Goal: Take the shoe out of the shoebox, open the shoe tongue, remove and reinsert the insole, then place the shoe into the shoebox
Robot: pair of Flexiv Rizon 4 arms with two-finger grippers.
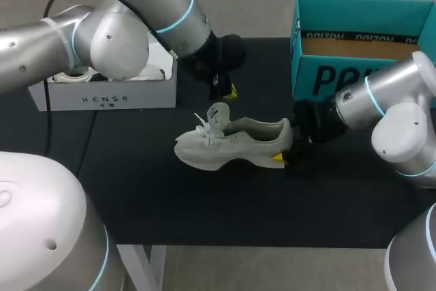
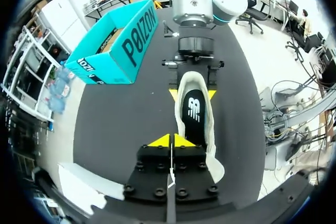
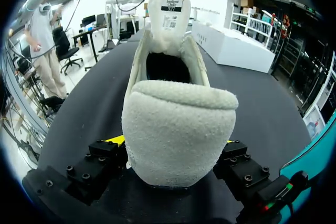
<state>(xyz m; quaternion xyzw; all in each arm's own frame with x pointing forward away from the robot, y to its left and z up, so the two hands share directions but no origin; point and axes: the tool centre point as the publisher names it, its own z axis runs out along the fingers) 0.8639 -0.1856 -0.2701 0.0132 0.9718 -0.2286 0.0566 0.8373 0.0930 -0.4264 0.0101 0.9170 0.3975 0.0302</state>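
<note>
**Head view.** The shoe [image 1: 231,142] stands on its sole on the black table [image 1: 204,202], outside the shoebox [image 1: 315,78]. Its toe points toward the left arm's side and its heel toward the right arm's. The right gripper [image 1: 283,156] is at the heel. The left gripper [image 1: 227,90] hangs just over the upright tongue [image 1: 218,112]. The shoebox is teal and stands open behind the right arm. It has big dark lettering on its front wall and a black printed band along the inner back wall, and its brown floor shows. A white box [image 1: 102,97] with grey lettering on its side sits under the left arm. It holds white items that I cannot make out.

**Left wrist view.** The left gripper's yellow tips are pressed together. Ahead of them, the shoe's opening shows the black insole [image 2: 194,109] lying inside, with a white logo on it. The right gripper's tips sit one on each side of the heel, touching it. The shoebox stands apart from the shoe, with large dark letters on its long wall.

**Right wrist view.** The fuzzy heel fills the gap between the right gripper's fingers, and both press against its flanks. The tongue stands upright and carries a printed label with a black bar and small text. A yellow tip of the left gripper hangs above the tongue, off to the right.
</note>
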